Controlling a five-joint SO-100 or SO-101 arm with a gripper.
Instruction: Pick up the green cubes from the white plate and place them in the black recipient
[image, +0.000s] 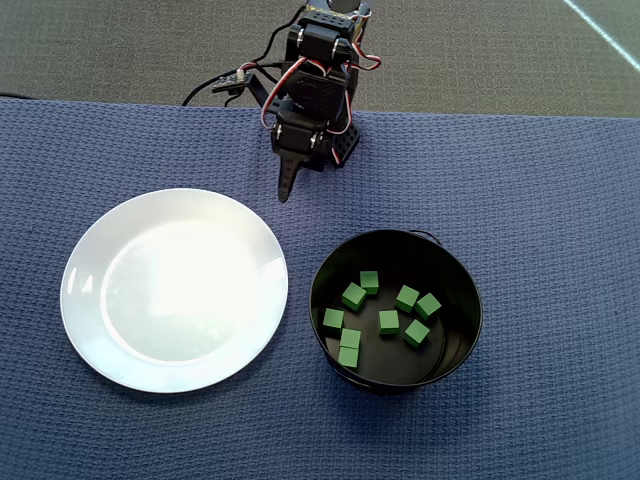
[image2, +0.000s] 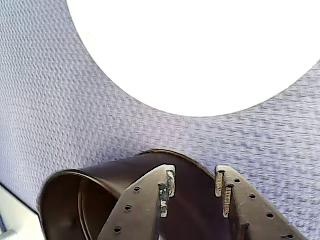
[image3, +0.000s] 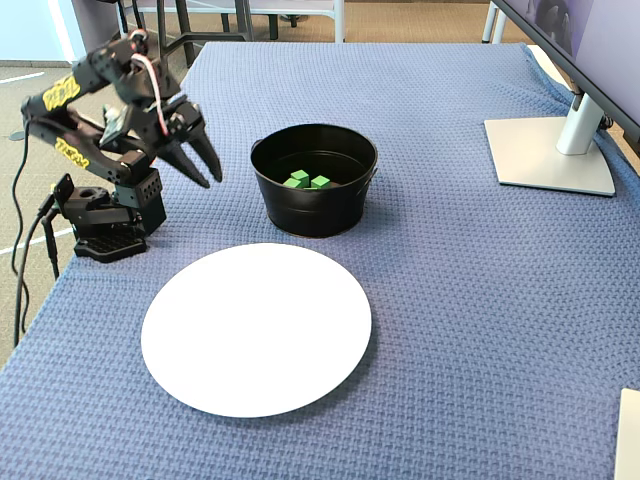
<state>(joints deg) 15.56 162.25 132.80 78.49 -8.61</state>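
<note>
Overhead view shows the white plate (image: 90, 290) bare and the green cubes (image: 388, 321) scattered on the floor of the black recipient (image: 325, 270), so the transfer looks finished. Wrist view shows the gripper (image2: 195, 186) empty, its jaws slightly parted, above the blue cloth (image2: 60, 110). Fixed view shows the arm (image3: 110, 150) folded near its base, probably resting.

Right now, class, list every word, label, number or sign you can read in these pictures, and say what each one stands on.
Yellow lettering on the upper link of the arm in the fixed view: too small and tilted to read.
Yellow lettering on the lower link of the same arm, in the fixed view: also too blurred to read.
The white plate, the black recipient, the green cubes and the gripper: no text on any of them.
</note>
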